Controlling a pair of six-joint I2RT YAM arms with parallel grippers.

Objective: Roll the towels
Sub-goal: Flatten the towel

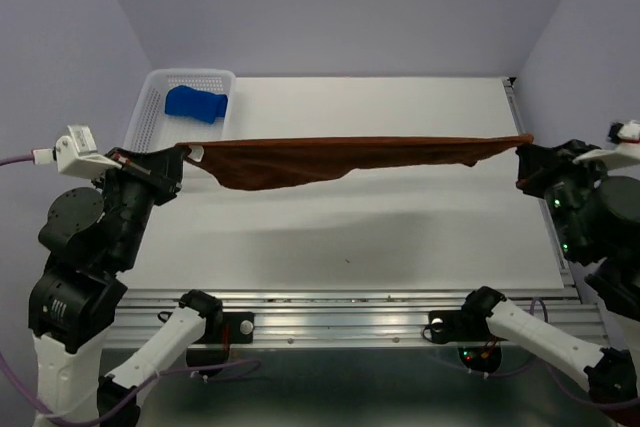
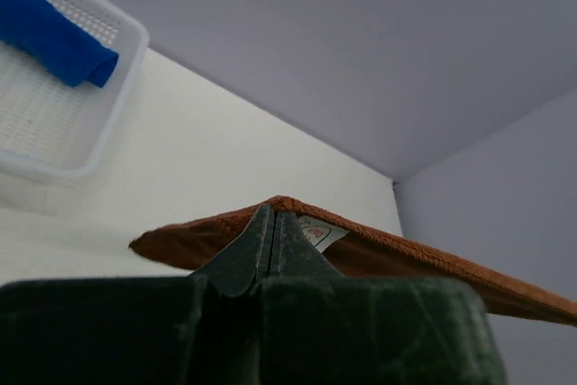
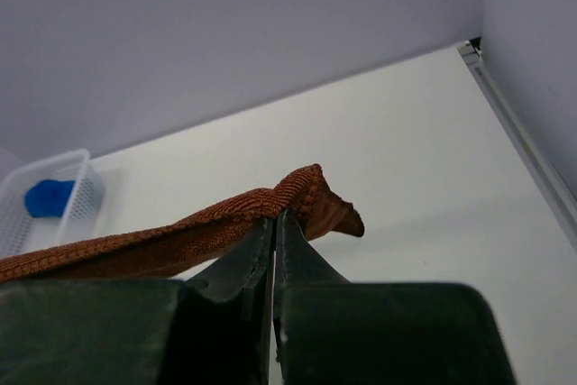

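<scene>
Both arms are stretching the brown towel (image 1: 340, 159) taut above the table (image 1: 400, 237), likely flattening it for rolling. Left gripper (image 1: 182, 155) is pinching its 9 o'clock end, right gripper (image 1: 522, 152) the 3 o'clock end. Blue towel (image 1: 196, 104) is sitting rolled in the basket (image 1: 150, 97) at 11 o'clock.
</scene>
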